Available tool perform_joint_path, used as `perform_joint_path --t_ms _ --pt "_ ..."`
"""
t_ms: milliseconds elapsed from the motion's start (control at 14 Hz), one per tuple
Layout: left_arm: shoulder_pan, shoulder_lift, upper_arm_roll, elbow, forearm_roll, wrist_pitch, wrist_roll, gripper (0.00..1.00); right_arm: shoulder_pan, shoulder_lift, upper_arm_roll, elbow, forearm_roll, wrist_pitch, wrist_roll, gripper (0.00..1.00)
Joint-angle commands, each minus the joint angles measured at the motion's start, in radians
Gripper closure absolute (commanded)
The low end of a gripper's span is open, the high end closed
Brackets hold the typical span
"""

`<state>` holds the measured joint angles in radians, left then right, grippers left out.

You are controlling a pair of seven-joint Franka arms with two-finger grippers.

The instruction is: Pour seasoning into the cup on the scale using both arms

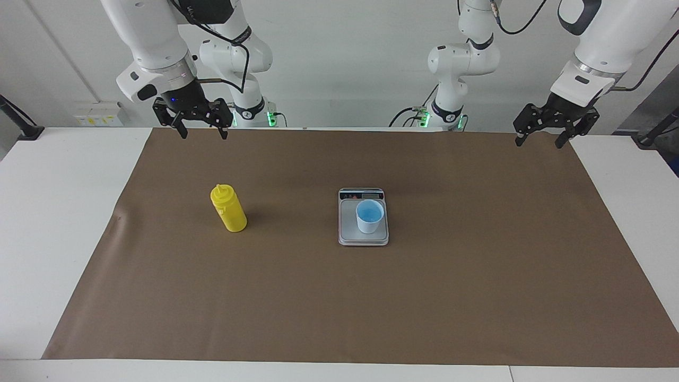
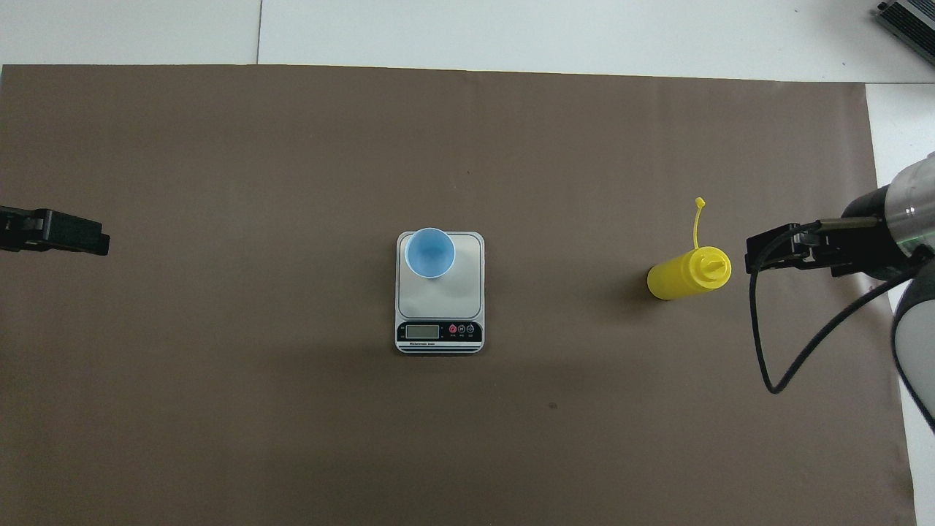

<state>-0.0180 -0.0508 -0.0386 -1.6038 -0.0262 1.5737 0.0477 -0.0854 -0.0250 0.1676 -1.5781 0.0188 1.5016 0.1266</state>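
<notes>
Brown paper mat (image 1: 371, 297): covers most of the white table (image 1: 48, 212); white margins show at both ends and along the edge farthest from the robots. Wide bare mat lies all round the items.

Flat rectangular silver-grey kitchen scale (image 1: 363, 233): mid-mat, dark display strip toward the robots.

Small light-blue tapered cup (image 1: 370, 216): upright on the grey weighing plate, at the plate's corner farthest from the robots toward the left arm's end; bright blue inside.

Yellow plastic squeeze bottle (image 1: 228, 208): upright on the mat toward the right arm's end, well apart from the scale; rounded shoulder, pointed nozzle, small cap on a thin tether.

Right black two-finger gripper (image 1: 201, 131): raised over the mat toward the right arm's end, about midway between its long edges, fingers spread, holding nothing.

Left black two-finger gripper (image 1: 539, 140): raised over the mat toward the left arm's end, about midway between its long edges, fingers spread, holding nothing.
</notes>
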Motion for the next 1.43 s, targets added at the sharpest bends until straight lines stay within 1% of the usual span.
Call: perform_joint_path --t_ms 0,929,1357 --pt "0.013 -0.017 -0.004 -0.013 -0.006 -0.009 0.014 0.00 -0.013 -0.003 0.003 0.004 -0.017 0.014 -0.053 0.00" --pt "0.013 -0.017 -0.004 -0.013 -0.006 -0.009 0.014 0.00 -0.014 -0.009 0.003 -0.010 -0.017 0.009 -0.045 0.00" --pt "0.013 -0.017 -0.004 -0.013 -0.006 -0.009 0.014 0.00 -0.048 -0.009 0.003 -0.008 -0.008 0.008 -0.051 0.00"
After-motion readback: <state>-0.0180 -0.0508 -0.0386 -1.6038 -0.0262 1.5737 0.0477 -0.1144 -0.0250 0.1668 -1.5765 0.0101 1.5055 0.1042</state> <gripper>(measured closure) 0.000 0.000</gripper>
